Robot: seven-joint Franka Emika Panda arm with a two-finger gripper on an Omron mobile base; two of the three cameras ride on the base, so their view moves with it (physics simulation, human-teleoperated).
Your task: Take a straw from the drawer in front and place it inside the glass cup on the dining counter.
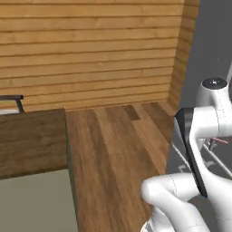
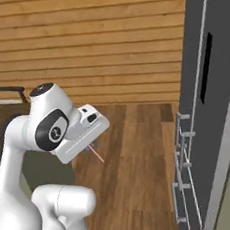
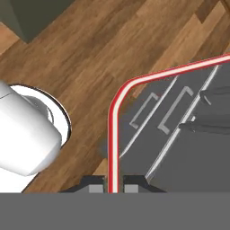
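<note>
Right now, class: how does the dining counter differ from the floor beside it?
The dining counter top is darker brown; the floor is a warmer, lighter brown. The dining counter sits raised on a sage-green base; the floor lies below it. The floor shows separate planks; the dining counter top reads as one slab. Both are wood-grained.

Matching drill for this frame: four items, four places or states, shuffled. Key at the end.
Things:
1. thin pinkish-red straw
2. dark brown wood-grain dining counter
3. black-framed, white-seated stool
4. tall dark grey panel with silver handles

Places or states:
a. right side of the right base view
b. clamped between the fingertips of the end effector
c. left side of the left base view, beside the plank floor
d. at the left edge, past the counter's far edge

Pairs: 1-b, 2-c, 3-d, 4-a
</note>
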